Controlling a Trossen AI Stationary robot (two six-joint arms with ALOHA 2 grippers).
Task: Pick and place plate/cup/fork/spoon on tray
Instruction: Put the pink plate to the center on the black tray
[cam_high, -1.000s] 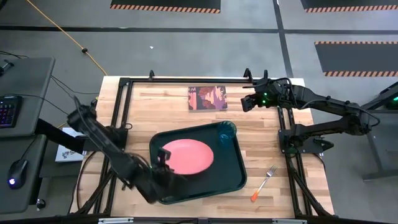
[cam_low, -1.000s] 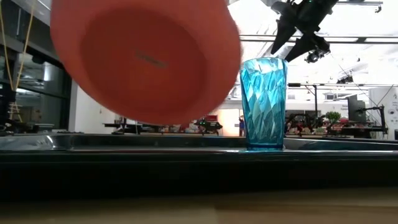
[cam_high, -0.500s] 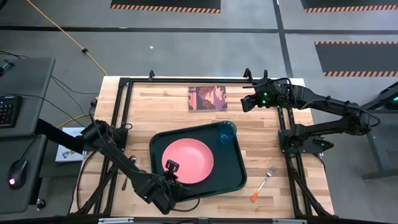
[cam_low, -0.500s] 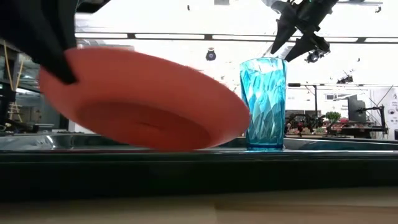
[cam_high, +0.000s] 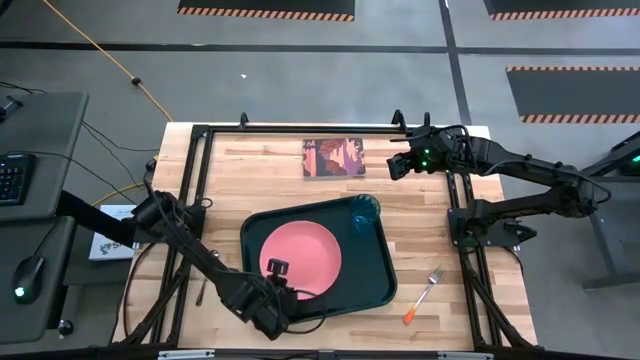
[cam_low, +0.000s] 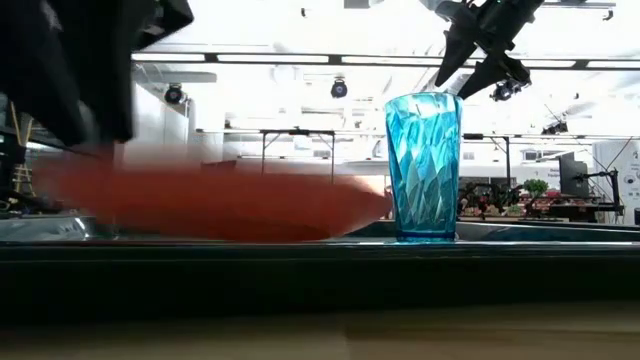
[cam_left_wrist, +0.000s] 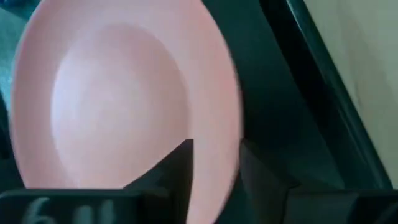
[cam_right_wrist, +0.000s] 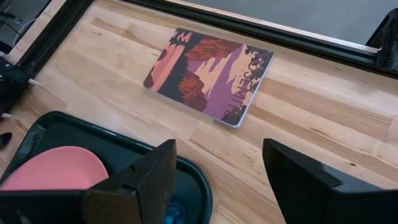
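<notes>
The tray (cam_high: 382, 285), dark green with a raised rim, serves as the landmark and is the largest item on the table. It is rigid and needs no handling.

The plate (cam_high: 301, 259) lies inside the tray, toward its left half, flat or nearly so; the low view shows it blurred and close to the tray floor. Judged light, stiff and smooth plastic, likely slippery; the thin rim is the only practical hold. The left gripper (cam_left_wrist: 214, 171) sits at the tray's front-left edge with its fingers (cam_left_wrist: 180, 168) either side of the plate's near rim. The jaws are part open and still opening, letting go of that rim.

The picture card (cam_right_wrist: 208, 74) lies on the wood beyond the tray's far edge, well apart. It is not part of the job.

The cup (cam_low: 424, 166) stands upright in the tray's far right corner, clear of the plate. Judged light, hard and easily tipped; grip across the body.

The right gripper (cam_right_wrist: 214, 180) hovers beyond the tray's far right corner, jaws spread and empty.

The fork (cam_high: 424, 294) lies on the wood just off the tray's front-right corner, not yet placed. Slim and low-lying; take it across the orange handle.

The spoon lies on the wood just left of the tray, beside the left arm.
</notes>
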